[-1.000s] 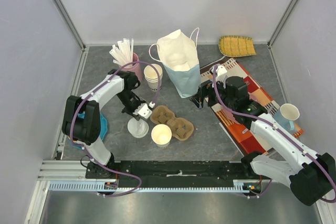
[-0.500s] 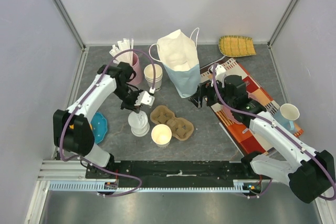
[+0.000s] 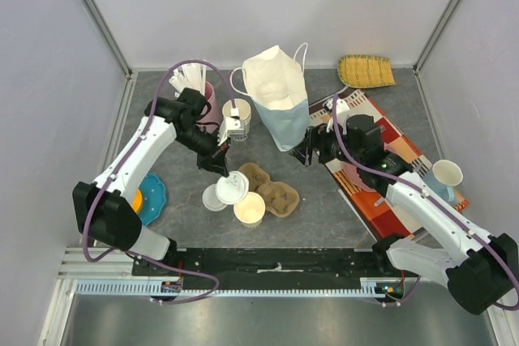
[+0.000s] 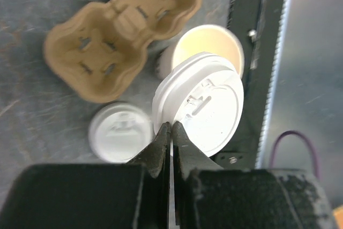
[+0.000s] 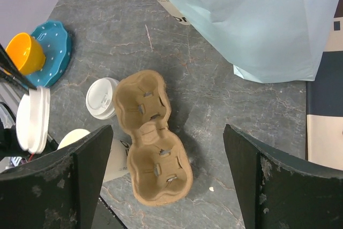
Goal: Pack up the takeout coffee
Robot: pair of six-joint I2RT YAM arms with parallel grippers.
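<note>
Top external view: takeout coffee (image 3: pixel 213 198) upright on the counter (image 3: pixel 324 208). Beside it a round white lid lying loose, no cup under it, seen from above. Just left of the brown cup carrier (image 3: pixel 266 186), near the open paper cup (image 3: pixel 249 208). Left gripper (image 3: pixel 221 171) up above, jaws pressed together on the rim of a loose white lid (image 3: pixel 233 186), tilted in the air. Right gripper (image 3: pixel 306 153) by the foot of the paper bag (image 3: pixel 280 111), jaws spread wide, holding nothing, well apart from the coffee.
</note>
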